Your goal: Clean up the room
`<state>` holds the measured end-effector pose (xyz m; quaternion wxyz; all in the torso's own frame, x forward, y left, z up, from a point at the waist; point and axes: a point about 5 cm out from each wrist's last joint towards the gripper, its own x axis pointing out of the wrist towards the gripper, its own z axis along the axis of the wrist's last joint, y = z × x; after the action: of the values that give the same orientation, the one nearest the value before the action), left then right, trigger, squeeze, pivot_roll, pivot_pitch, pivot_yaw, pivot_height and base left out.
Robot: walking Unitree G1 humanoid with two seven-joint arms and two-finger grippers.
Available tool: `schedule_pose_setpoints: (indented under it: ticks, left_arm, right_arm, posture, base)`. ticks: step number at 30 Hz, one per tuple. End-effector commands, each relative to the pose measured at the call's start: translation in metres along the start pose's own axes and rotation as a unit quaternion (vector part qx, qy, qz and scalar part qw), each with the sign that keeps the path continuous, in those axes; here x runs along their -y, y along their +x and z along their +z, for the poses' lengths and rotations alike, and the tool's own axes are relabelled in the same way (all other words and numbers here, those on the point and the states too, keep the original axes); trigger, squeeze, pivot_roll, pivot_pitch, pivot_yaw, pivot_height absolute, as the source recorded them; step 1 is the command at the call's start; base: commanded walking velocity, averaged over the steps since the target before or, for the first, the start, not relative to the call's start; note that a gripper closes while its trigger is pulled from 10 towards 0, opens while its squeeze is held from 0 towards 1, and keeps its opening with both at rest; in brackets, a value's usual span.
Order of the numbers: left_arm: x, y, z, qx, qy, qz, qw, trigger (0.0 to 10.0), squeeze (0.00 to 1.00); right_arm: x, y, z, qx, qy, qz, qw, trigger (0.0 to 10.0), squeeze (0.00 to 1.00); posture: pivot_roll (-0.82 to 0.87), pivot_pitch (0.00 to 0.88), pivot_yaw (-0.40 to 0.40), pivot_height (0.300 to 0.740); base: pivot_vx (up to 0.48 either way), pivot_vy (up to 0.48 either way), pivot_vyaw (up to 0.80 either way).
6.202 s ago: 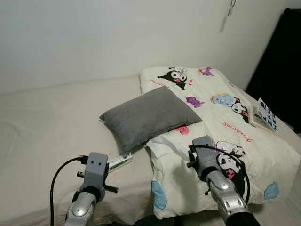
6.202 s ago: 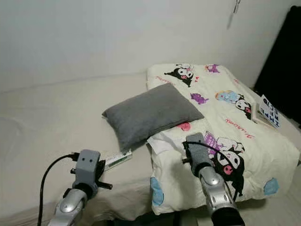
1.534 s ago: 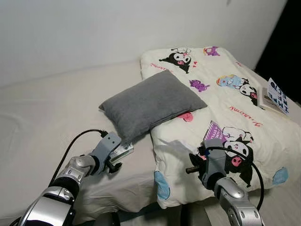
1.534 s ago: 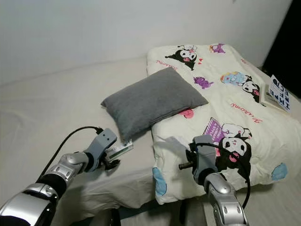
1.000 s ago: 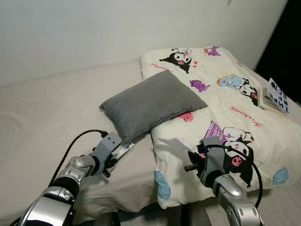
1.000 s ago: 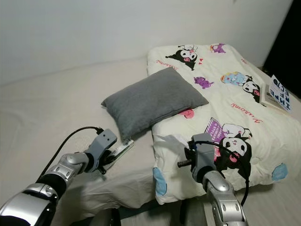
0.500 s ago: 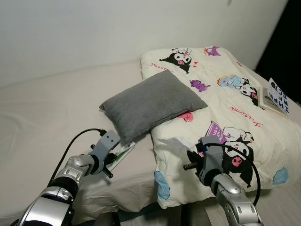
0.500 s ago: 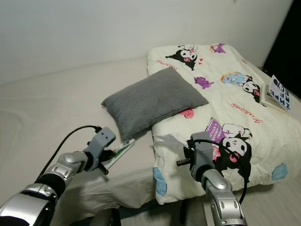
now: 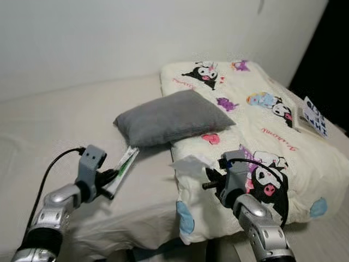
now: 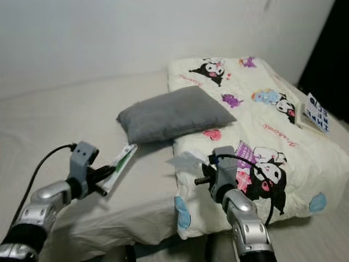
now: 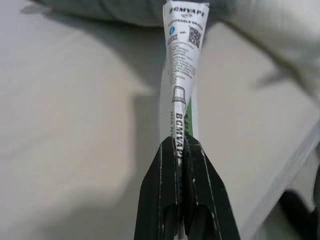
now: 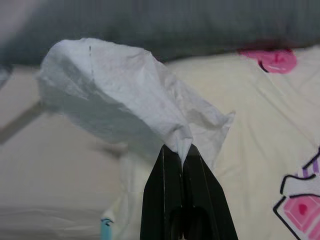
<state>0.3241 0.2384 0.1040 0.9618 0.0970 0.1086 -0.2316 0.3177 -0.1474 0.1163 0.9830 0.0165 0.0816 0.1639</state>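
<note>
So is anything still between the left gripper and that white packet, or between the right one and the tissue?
Nothing visible. The left gripper is already shut on the white packet, held above the sheet near the grey pillow. The right gripper is shut on the tissue, over the cartoon quilt.

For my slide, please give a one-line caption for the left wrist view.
Left gripper shut on a white-and-green packet, held above the beige bed sheet near the grey pillow.

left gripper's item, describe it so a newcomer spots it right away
On the bed, just in front of the grey pillow, the left gripper is shut on a packet. It is flat, narrow and white with a green stripe and black print, unlike the crumpled tissue beside it.
</note>
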Motion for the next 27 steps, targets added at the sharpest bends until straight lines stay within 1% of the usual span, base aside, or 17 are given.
schedule_pose_setpoints:
  ticks: [1, 7, 8, 10, 12, 14, 15, 16, 18, 19, 20, 21, 22, 23, 24, 25, 27]
  left_arm:
    - [0.003, -0.007, -0.004, -0.009, 0.019, -0.02, 1.0, 0.0, 0.0]
    - [0.022, -0.032, 0.005, 0.033, -0.034, -0.112, 0.993, 0.0, 0.0]
    - [0.035, -0.051, 0.023, 0.085, -0.107, -0.174, 0.975, 0.0, 0.0]
    - [0.037, -0.057, 0.028, 0.103, -0.13, -0.189, 0.968, 0.0, 0.0]
    - [0.036, -0.06, 0.035, 0.128, -0.152, -0.18, 0.963, 0.0, 0.0]
    - [0.024, -0.055, 0.047, 0.186, -0.175, -0.101, 0.962, 0.0, 0.0]
    - [0.024, -0.055, 0.047, 0.186, -0.175, -0.101, 0.962, 0.0, 0.0]
    - [0.013, -0.05, 0.055, 0.23, -0.201, -0.02, 0.952, 0.0, 0.0]
    - [0.004, -0.045, 0.059, 0.26, -0.232, 0.054, 0.936, 0.0, 0.0]
    - [0.004, -0.045, 0.059, 0.26, -0.232, 0.054, 0.936, 0.0, 0.0]
    - [-0.003, -0.034, 0.055, 0.25, -0.225, 0.204, 0.919, 0.0, 0.0]
    - [-0.003, -0.034, 0.055, 0.25, -0.225, 0.204, 0.919, 0.0, 0.0]
    - [0.0, -0.032, 0.053, 0.236, -0.208, 0.236, 0.919, 2.8, 0.0]
    - [0.004, -0.03, 0.051, 0.224, -0.205, 0.253, 0.918, 8.2, 0.0]
    - [0.004, -0.03, 0.051, 0.224, -0.205, 0.253, 0.918, 8.2, 0.0]
    - [0.009, -0.027, 0.05, 0.21, -0.196, 0.264, 0.921, 10.0, 0.0]
    - [0.015, -0.025, 0.05, 0.2, -0.187, 0.257, 0.927, 10.0, 0.0]
  right_arm:
    - [-0.003, 0.001, -0.005, -0.007, 0.005, 0.01, 1.0, 0.0, 0.0]
    - [-0.007, 0.004, -0.005, -0.008, 0.004, 0.022, 1.0, 0.0, 0.0]
    - [-0.01, 0.004, -0.006, -0.006, 0.007, 0.028, 1.0, 0.0, 0.0]
    - [-0.011, 0.003, -0.006, -0.005, 0.009, 0.03, 1.0, 0.0, 0.0]
    - [-0.011, 0.003, -0.006, -0.003, 0.012, 0.029, 1.0, 0.0, 0.0]
    - [-0.011, 0.003, -0.004, 0.005, 0.02, 0.023, 1.0, 0.0, 0.0]
    - [-0.011, 0.003, -0.004, 0.005, 0.02, 0.023, 1.0, 0.0, 0.0]
    - [-0.01, 0.003, -0.002, 0.014, 0.025, 0.016, 0.999, 0.0, 0.0]
    - [-0.009, 0.003, -0.001, 0.023, 0.028, 0.008, 0.999, 0.0, 0.0]
    - [-0.009, 0.003, -0.001, 0.023, 0.028, 0.008, 0.999, 0.0, 0.0]
    - [-0.003, 0.004, 0.004, 0.051, 0.028, -0.029, 0.998, 7.5, 0.0]
    - [-0.003, 0.004, 0.004, 0.051, 0.028, -0.029, 0.998, 7.5, 0.0]
    - [-0.001, 0.004, 0.006, 0.059, 0.032, -0.042, 0.997, 10.0, 0.0]
    - [0.0, 0.005, 0.006, 0.062, 0.029, -0.051, 0.996, 10.0, 0.0]
    - [0.0, 0.005, 0.006, 0.062, 0.029, -0.051, 0.996, 10.0, 0.0]
    - [0.001, 0.005, 0.007, 0.064, 0.016, -0.059, 0.996, 10.0, 0.0]
    - [0.001, 0.006, 0.008, 0.065, 0.004, -0.061, 0.996, 10.0, 0.0]
  posture:
    - [-0.02, 0.125, -0.023, 0.596]
    - [-0.02, 0.108, -0.032, 0.596]
    - [-0.02, 0.103, -0.03, 0.596]
    - [-0.02, 0.101, -0.031, 0.596]
    - [-0.02, 0.1, -0.031, 0.596]
    - [-0.01, 0.096, -0.034, 0.596]
    - [-0.01, 0.096, -0.034, 0.596]
    - [-0.01, 0.09, -0.036, 0.596]
    - [-0.01, 0.084, -0.038, 0.596]
    - [-0.01, 0.084, -0.038, 0.596]
    - [0.0, 0.064, -0.046, 0.596]
    - [0.0, 0.064, -0.046, 0.596]
    - [0.0, 0.063, -0.046, 0.596]
    - [0.0, 0.059, -0.048, 0.596]
    - [0.0, 0.059, -0.048, 0.596]
    - [0.0, 0.059, -0.048, 0.596]
    - [0.0, 0.055, -0.05, 0.596]
  base:
    - [0.0, 0.0, 0.0]
    - [0.0, 0.0, 0.0]
    - [0.0, 0.0, 0.0]
    - [0.0, 0.0, 0.0]
    - [0.0, 0.0, 0.0]
    - [0.0, 0.0, 0.0]
    - [0.0, 0.0, 0.0]
    - [0.0, 0.0, 0.0]
    - [0.0, 0.0, 0.0]
    - [0.0, 0.0, 0.0]
    - [0.0, 0.0, 0.0]
    - [0.0, 0.0, 0.0]
    - [0.0, 0.0, 0.0]
    - [0.0, 0.0, 0.0]
    - [0.0, 0.0, 0.0]
    - [0.0, 0.0, 0.0]
    - [0.0, 0.0, 0.0]
